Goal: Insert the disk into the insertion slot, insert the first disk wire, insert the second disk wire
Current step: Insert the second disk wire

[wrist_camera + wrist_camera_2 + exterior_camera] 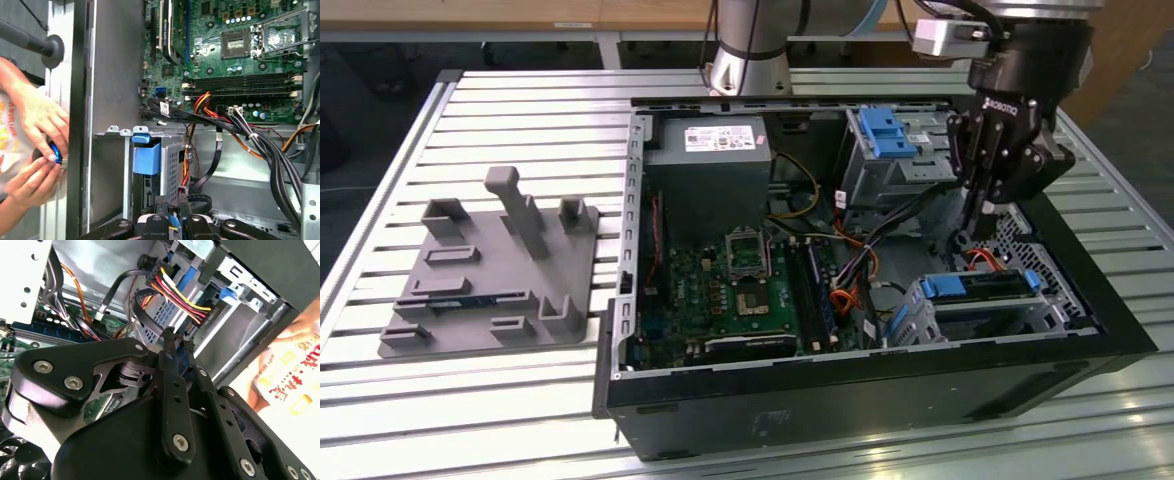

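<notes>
Disk [983,287]: seated in the insertion slot [1041,310] at the lower right of the exterior view, its blue carrier facing up.
Claw [982,222]: fingers nearly together, pinching a small blue-black connector [186,360] at the centre of the second wrist view; hanging just above the slot's rear end.
Wires: a red, yellow and black bundle [175,292] runs above the fingertips in the second wrist view.
Computer case [854,400]: open, lying on the slatted bench [494,400].
Motherboard [720,290]: centre of the exterior view.
Hands [35,145]: a person's, at the left edge of the first wrist view, holding a small blue object [55,151].
Grey fixture [487,270]: left of the exterior view.
</notes>
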`<state>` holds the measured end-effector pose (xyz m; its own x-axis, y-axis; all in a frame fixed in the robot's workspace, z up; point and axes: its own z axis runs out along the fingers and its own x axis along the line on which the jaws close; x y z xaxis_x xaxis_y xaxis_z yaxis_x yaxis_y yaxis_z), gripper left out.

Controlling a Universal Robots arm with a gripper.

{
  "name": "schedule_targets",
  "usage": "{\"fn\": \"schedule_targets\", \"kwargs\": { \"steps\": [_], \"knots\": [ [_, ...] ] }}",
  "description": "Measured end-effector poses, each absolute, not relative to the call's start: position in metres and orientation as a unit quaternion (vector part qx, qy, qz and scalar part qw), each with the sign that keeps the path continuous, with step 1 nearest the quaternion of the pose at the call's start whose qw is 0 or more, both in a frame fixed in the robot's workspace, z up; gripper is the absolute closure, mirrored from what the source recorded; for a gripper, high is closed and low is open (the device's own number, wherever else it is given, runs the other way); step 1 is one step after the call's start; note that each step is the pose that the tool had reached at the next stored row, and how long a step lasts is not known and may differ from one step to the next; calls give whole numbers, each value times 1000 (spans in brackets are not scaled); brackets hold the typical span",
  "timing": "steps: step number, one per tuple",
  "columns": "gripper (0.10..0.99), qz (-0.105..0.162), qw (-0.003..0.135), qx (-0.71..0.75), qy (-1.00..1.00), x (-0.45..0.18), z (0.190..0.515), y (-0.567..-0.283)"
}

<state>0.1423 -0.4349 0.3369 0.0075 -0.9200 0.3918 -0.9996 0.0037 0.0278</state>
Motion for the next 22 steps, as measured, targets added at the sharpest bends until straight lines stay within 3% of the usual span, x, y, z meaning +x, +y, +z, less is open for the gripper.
{"fn": "schedule_targets", "kwargs": {
  "steps": [9,17,22],
  "knots": [
    [890,121,140,695,-694,142,337,-450],
    [890,72,92,703,-701,142,337,-457],
    [890,54,74,706,-703,142,337,-464]
  ]
}}
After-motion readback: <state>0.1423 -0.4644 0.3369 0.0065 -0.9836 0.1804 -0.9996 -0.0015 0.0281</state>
